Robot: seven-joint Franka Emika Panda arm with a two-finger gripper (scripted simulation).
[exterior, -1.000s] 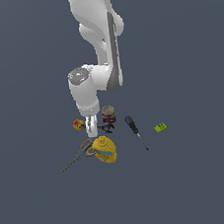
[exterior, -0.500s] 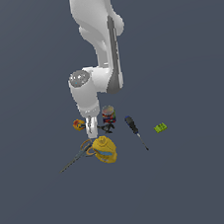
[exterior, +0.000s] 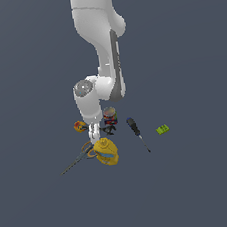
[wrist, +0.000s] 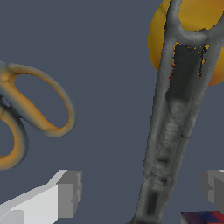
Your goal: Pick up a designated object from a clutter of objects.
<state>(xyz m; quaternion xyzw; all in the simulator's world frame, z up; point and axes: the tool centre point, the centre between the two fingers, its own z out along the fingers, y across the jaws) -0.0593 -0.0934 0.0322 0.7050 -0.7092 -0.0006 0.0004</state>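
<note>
Only the arm moved; tool (wrist: 140,188) spread around black clamp (wrist: 175,127).

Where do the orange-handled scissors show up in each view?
Exterior view: scissors lie at the exterior view's left of the yellow jug, blades pointing away from it.
Wrist view: only their orange handle loops show, beside the black clamp.
Shared landmark: the yellow jug.

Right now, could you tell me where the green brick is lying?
In the exterior view, the green brick lies apart at the clutter's right edge, just right of the black screwdriver.
</note>
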